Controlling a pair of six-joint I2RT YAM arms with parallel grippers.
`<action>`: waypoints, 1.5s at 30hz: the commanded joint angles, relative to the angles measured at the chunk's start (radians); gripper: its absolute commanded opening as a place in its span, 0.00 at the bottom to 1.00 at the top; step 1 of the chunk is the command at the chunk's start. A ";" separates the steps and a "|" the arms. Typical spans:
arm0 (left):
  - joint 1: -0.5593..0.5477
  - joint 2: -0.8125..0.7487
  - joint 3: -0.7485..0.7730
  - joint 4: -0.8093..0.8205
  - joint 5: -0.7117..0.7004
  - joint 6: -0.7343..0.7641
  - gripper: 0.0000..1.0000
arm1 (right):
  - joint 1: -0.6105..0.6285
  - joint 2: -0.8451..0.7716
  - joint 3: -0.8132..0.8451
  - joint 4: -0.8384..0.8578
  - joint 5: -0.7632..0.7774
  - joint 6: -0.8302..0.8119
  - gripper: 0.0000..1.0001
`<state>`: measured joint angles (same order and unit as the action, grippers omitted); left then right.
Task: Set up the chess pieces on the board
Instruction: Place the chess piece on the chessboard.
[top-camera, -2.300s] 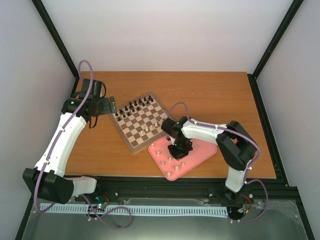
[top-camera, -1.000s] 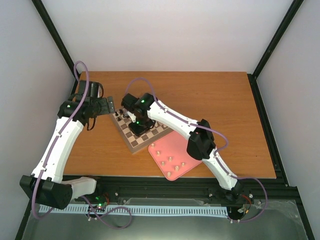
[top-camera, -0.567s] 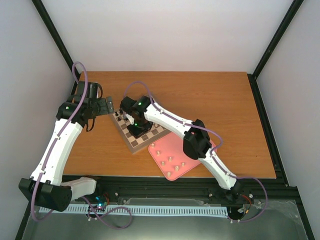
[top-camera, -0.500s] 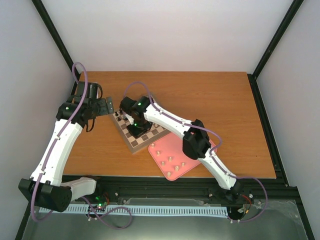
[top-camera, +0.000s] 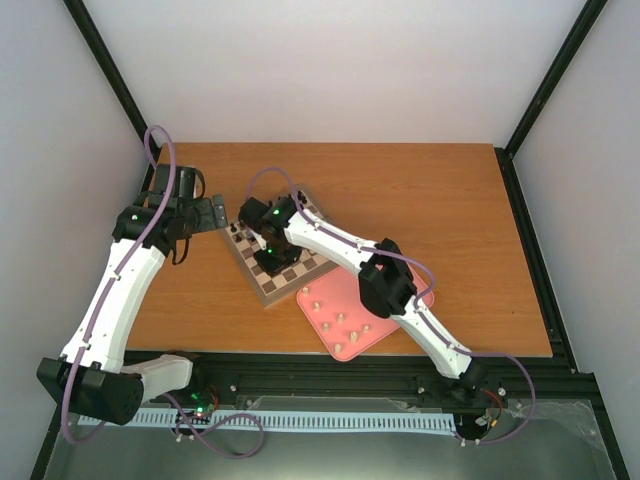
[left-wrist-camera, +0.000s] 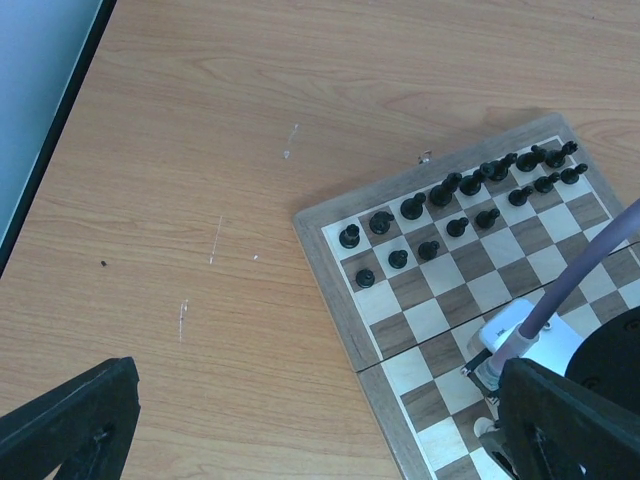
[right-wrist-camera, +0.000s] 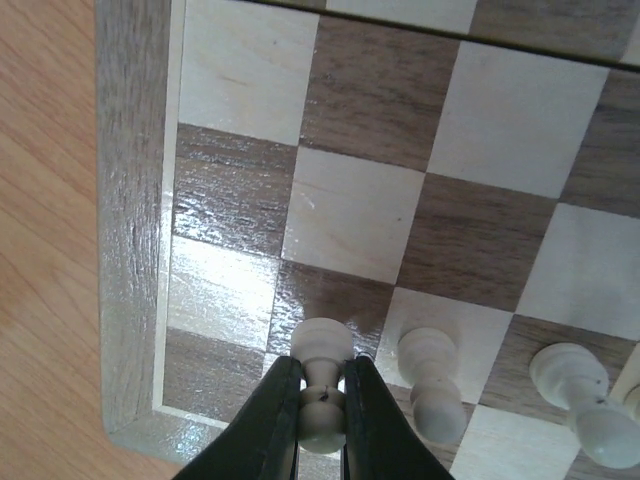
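Observation:
In the right wrist view my right gripper (right-wrist-camera: 320, 412) is shut on a pale cream pawn (right-wrist-camera: 322, 345), gripping its neck. The pawn hangs just over a dark square by the corner of the board (right-wrist-camera: 130, 250). Two more pale pieces (right-wrist-camera: 430, 385) stand on squares to its right. From above, the right gripper (top-camera: 270, 262) is over the board (top-camera: 265, 293) at its near-left part. Several pale chess pieces (top-camera: 341, 318) lie on the pink tray (top-camera: 345, 298). My left gripper (top-camera: 215, 212) hovers open left of the board, holding nothing; its fingers (left-wrist-camera: 70, 430) stand wide apart.
Black pieces (left-wrist-camera: 460, 195) stand in two rows along the board's far side. The right arm (top-camera: 340, 245) stretches across the board and the tray. The table's left edge (left-wrist-camera: 55, 150) runs close to the left gripper. Bare wood (top-camera: 450, 200) lies right of the board.
The right arm swung from the pink tray to the board's near-left corner with the pawn, then edged slightly left and lower. The left arm has barely moved.

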<state>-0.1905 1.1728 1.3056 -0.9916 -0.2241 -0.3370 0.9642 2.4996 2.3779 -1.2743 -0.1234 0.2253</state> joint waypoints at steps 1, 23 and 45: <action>0.006 -0.019 0.006 0.009 -0.015 0.000 1.00 | -0.008 0.015 0.023 0.024 0.026 0.006 0.04; 0.006 -0.003 -0.003 0.017 -0.011 0.002 1.00 | -0.018 0.058 0.043 0.016 -0.029 -0.012 0.07; 0.006 -0.001 -0.005 0.019 -0.007 0.001 1.00 | -0.016 -0.018 -0.003 0.021 -0.022 -0.020 0.24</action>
<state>-0.1905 1.1732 1.2976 -0.9874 -0.2249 -0.3370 0.9485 2.5259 2.3852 -1.2564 -0.1467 0.2173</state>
